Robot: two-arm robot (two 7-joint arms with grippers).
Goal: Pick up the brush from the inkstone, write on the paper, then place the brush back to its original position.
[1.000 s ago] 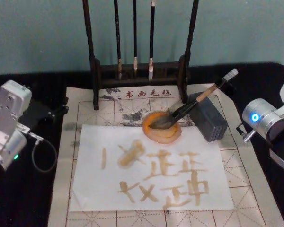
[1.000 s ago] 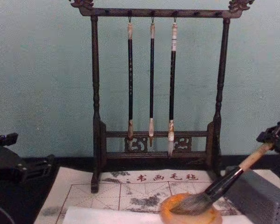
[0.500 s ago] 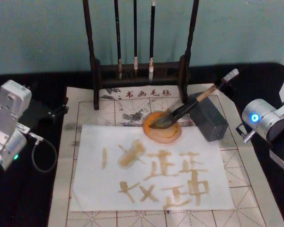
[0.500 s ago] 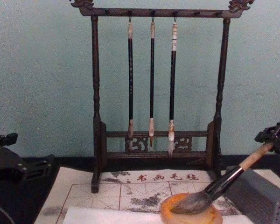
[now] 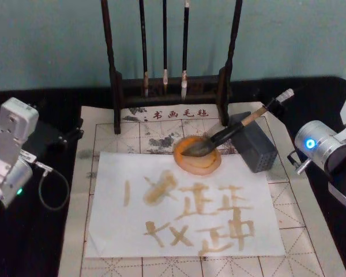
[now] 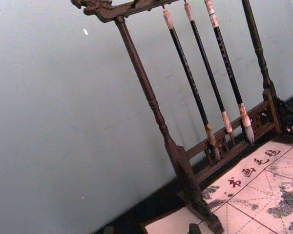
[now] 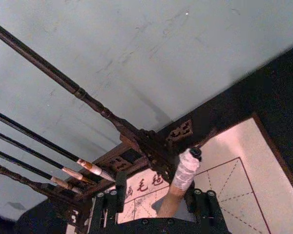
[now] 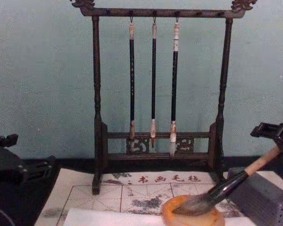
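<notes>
The brush [image 5: 236, 127] lies tilted, its bristles in the round orange inkstone [image 5: 205, 165] and its handle leaning on the grey block, white-wrapped top pointing back right. My right gripper [image 5: 275, 104] is open around the handle's top; in the right wrist view the handle [image 7: 178, 187] stands between the spread fingers [image 7: 110, 199] with a gap on the left only. From the chest, the right gripper [image 8: 273, 134] sits just above the brush end [image 8: 269, 157]. The white paper [image 5: 115, 231] in front of the inkstone carries orange-brown strokes. My left gripper [image 5: 52, 137] is parked at the left.
A dark wooden rack [image 5: 112, 69] with three thin hanging brushes [image 5: 164, 46] stands at the back of the beige grid mat [image 5: 104, 130]. The grey ribbed block [image 5: 258, 151] sits right of the inkstone. Black tabletop lies on both sides of the mat.
The brush handle has sunk lower and tipped farther right onto the grey block, bristles staying in the inkstone. The right gripper has opened around the handle's top. The left arm has not moved.
</notes>
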